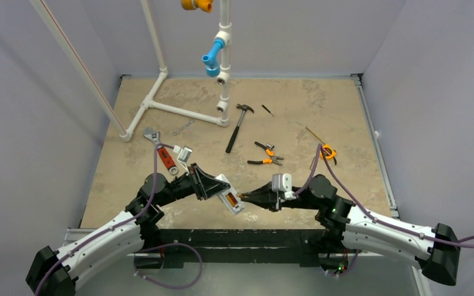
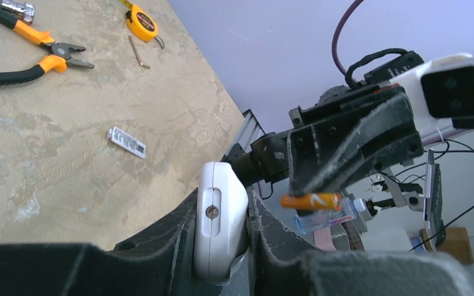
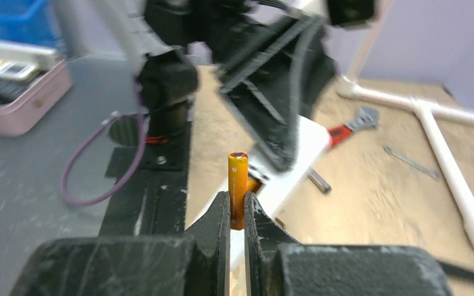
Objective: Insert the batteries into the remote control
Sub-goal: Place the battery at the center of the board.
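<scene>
Left gripper (image 2: 221,200) clamped on remote control (image 2: 221,237), held above table (image 1: 345,111) near edge. Right gripper (image 3: 237,206) pinching battery (image 3: 237,176) by one end, long axis along fingers (image 3: 218,216), free end aimed left at remote (just short; touching or not, we cannot tell). We judge right arm makes insertion.

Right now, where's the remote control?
Top view: the remote control is near the table's front edge, just left of centre, clamped in the left gripper and held above the table. The right gripper, shut on a battery, sits beside its right end.
</scene>
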